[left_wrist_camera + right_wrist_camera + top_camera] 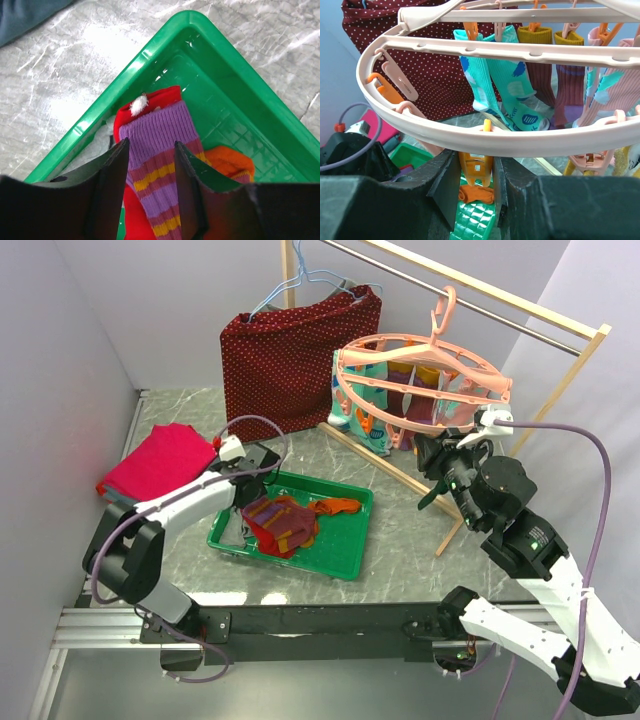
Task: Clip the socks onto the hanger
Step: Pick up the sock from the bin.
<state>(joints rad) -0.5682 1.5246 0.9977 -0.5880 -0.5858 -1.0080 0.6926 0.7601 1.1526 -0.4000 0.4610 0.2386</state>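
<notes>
A green tray (345, 562) holds the socks: a purple-orange striped sock (157, 135) on a red sock (165, 97), with an orange sock (227, 160) beside them. My left gripper (151, 145) is open and low over the tray (165, 40), its fingers either side of the striped sock. The salmon-pink hanger (420, 375) hangs from the rack. My right gripper (475, 160) is under the hanger's ring (445, 132), shut on an orange clip peg (476, 167). In the top view the left gripper (242, 506) is at the tray's left end and the right gripper (440, 452) is under the hanger's near rim.
Several teal, maroon and pink socks (512, 90) hang clipped on the hanger. A dark-red dotted cloth (300, 355) hangs on a blue wire hanger behind. A wooden rack (470, 305) crosses the right side. A pink-red cloth stack (160, 460) lies at the left.
</notes>
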